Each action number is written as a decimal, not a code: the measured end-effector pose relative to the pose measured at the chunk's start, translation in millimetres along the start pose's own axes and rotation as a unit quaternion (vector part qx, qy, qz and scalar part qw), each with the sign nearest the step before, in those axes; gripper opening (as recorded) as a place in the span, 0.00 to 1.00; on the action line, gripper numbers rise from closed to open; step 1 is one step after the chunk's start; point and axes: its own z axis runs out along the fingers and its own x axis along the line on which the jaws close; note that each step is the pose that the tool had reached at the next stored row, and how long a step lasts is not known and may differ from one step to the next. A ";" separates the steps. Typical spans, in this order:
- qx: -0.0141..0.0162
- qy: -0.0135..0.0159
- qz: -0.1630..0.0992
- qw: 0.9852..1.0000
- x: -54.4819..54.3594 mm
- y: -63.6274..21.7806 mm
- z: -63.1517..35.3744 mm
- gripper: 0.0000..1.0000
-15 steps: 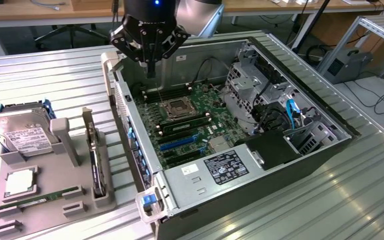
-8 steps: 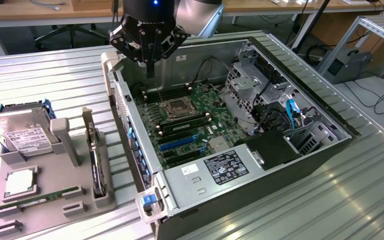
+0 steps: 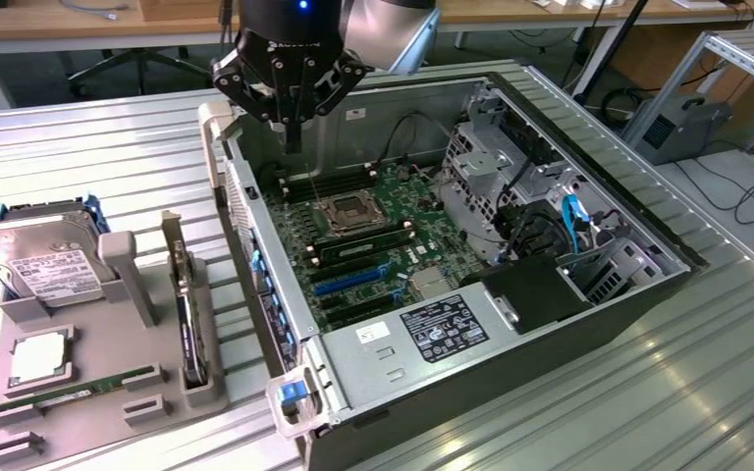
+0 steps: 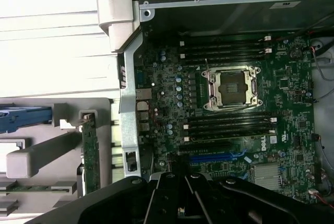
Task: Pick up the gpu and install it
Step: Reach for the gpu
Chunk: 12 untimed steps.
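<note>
The gpu (image 3: 191, 329) stands on edge in a slot of the grey parts holder (image 3: 115, 339) at the exterior view's left, a thin dark strip with its metal bracket at the far end. In the wrist view the gpu (image 4: 91, 156) is a narrow strip beside the case wall. My gripper (image 3: 295, 140) hangs over the far corner of the open computer case (image 3: 509, 343), above the motherboard and well away from the gpu. Its fingers are shut with nothing between them. The gripper's body (image 4: 182, 198) is dark in the wrist view. Blue expansion slots (image 3: 350, 281) lie bare on the motherboard.
The holder also carries a silver hard drive (image 3: 43, 263), a processor chip (image 3: 39, 358) and a green RAM stick (image 3: 70, 394). The empty processor socket (image 4: 233, 88) sits mid-board. Drive cages and cables (image 3: 521, 196) fill the case's right side. Everything rests on a ribbed metal table (image 3: 102, 147).
</note>
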 end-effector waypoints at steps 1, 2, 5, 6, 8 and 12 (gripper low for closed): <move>0.000 0.000 0.000 1.000 0.3 0.0 0.0 0.11; 0.000 0.000 0.000 1.000 0.5 0.0 0.0 0.11; 0.000 0.000 0.000 1.000 1.1 -0.1 0.0 0.11; 0.000 0.000 0.000 1.000 1.3 -0.1 0.0 0.11; 0.000 0.000 0.000 1.000 1.7 -0.1 0.0 0.11; 0.000 0.000 0.000 1.000 3.0 -0.2 -0.1 0.11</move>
